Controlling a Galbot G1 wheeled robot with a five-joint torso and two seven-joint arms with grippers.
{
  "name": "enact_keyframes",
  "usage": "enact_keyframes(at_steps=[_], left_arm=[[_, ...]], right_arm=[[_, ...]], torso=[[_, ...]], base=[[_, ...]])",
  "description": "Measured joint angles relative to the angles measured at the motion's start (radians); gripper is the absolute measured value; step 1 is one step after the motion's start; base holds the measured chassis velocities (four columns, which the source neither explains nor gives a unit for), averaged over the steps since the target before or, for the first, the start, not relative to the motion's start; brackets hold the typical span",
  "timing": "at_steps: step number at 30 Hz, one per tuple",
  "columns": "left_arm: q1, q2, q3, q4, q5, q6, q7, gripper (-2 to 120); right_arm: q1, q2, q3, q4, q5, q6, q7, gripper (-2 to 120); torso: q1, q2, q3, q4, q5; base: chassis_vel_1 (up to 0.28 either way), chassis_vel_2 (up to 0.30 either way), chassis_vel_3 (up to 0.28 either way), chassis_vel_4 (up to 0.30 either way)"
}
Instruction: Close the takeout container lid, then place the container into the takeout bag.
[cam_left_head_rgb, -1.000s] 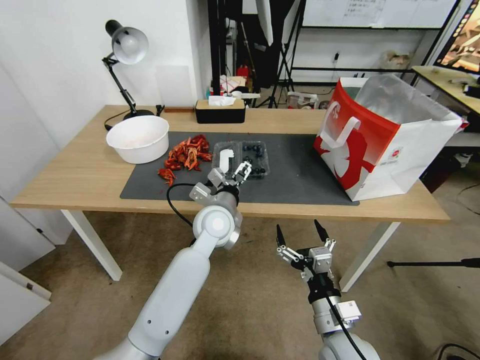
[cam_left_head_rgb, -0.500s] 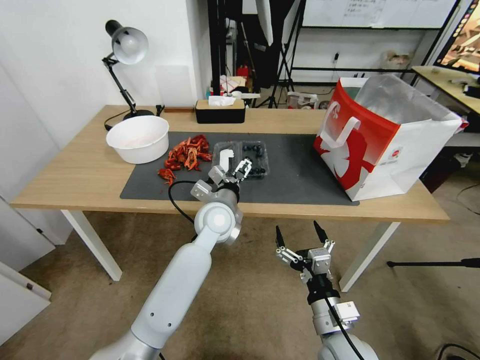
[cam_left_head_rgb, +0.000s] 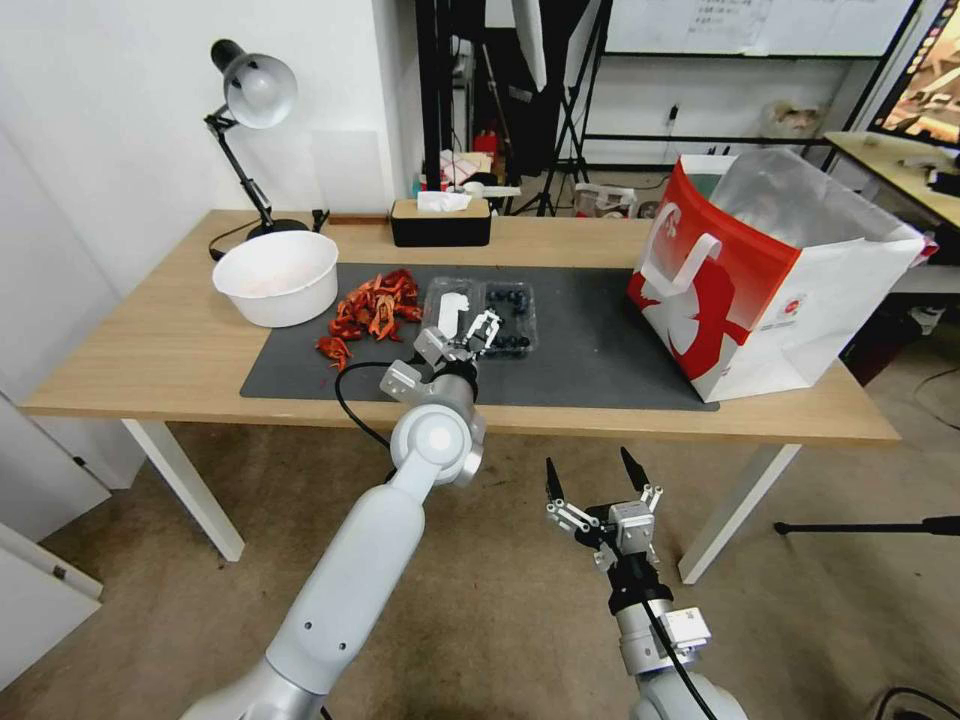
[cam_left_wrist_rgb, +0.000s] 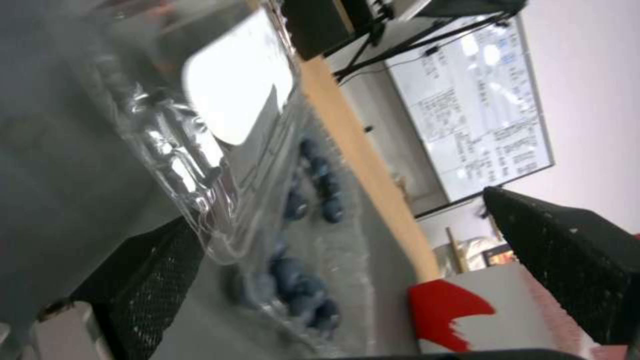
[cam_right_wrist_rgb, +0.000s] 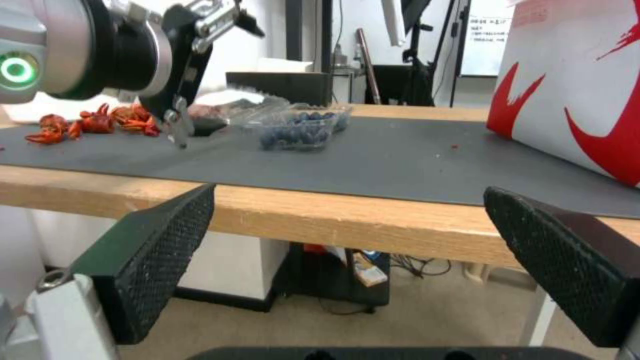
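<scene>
The takeout container (cam_left_head_rgb: 510, 315) lies open on the dark mat, blue berries in its tray (cam_left_wrist_rgb: 300, 285). Its lid (cam_left_head_rgb: 447, 303) with the white sticker is folded out flat to the left of the tray. My left gripper (cam_left_head_rgb: 470, 335) is open at the container's near edge. In the left wrist view the lid's (cam_left_wrist_rgb: 227, 100) rim sits just above one black finger pad (cam_left_wrist_rgb: 147, 280), and the other pad is far off it. The red-and-white takeout bag (cam_left_head_rgb: 770, 270) stands open at the table's right end. My right gripper (cam_left_head_rgb: 590, 475) hangs open below the table's front edge.
A white bowl (cam_left_head_rgb: 277, 277) and a pile of red crayfish (cam_left_head_rgb: 372, 305) sit left of the container. A desk lamp (cam_left_head_rgb: 250, 95) and a black tissue box (cam_left_head_rgb: 440, 222) stand at the back. The dark mat (cam_left_head_rgb: 590, 350) is bare between container and bag.
My left gripper has risen a little, still at the container's near edge. The right gripper has sunk slightly.
</scene>
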Motion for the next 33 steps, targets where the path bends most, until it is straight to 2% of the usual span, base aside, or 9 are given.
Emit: enact_keyframes(at_steps=[6,9,14,19,22,33], left_arm=[[0.014,0.006,0.019,-0.015,0.068,-0.018,0.050,100],[0.015,0.014,0.036,-0.011,0.148,-0.037,0.085,100],[0.014,0.018,0.041,-0.002,0.198,-0.047,0.111,100],[0.009,0.019,0.040,0.004,0.203,-0.056,0.124,100],[0.008,0.027,0.040,0.005,0.207,-0.065,0.157,100],[0.006,0.032,0.040,0.011,0.201,-0.069,0.211,100]], right_arm=[[-0.008,0.000,-0.001,0.000,-0.003,0.004,-0.001,100],[-0.012,-0.002,-0.001,0.000,-0.004,0.007,-0.002,100],[-0.014,-0.002,-0.001,0.001,-0.005,0.009,-0.002,100],[-0.015,-0.002,0.000,0.001,-0.006,0.011,-0.002,100],[-0.017,-0.001,0.001,-0.003,-0.011,0.017,-0.002,100],[-0.022,0.002,-0.001,-0.006,-0.020,0.021,-0.002,100]], torso=[[0.000,0.000,0.000,0.0000,0.0000],[0.000,0.000,0.000,0.0000,0.0000],[0.000,0.000,0.000,0.0000,0.0000],[0.000,0.000,0.000,-0.0001,0.0000],[0.000,0.000,0.000,0.0000,0.0000],[0.000,0.000,0.000,0.0000,-0.0001]], base=[[0.000,0.000,0.000,0.000],[0.000,0.000,0.000,0.000],[0.000,0.000,0.000,0.000],[0.000,0.000,0.000,0.000],[0.000,0.000,0.000,0.000],[0.000,0.000,0.000,0.000]])
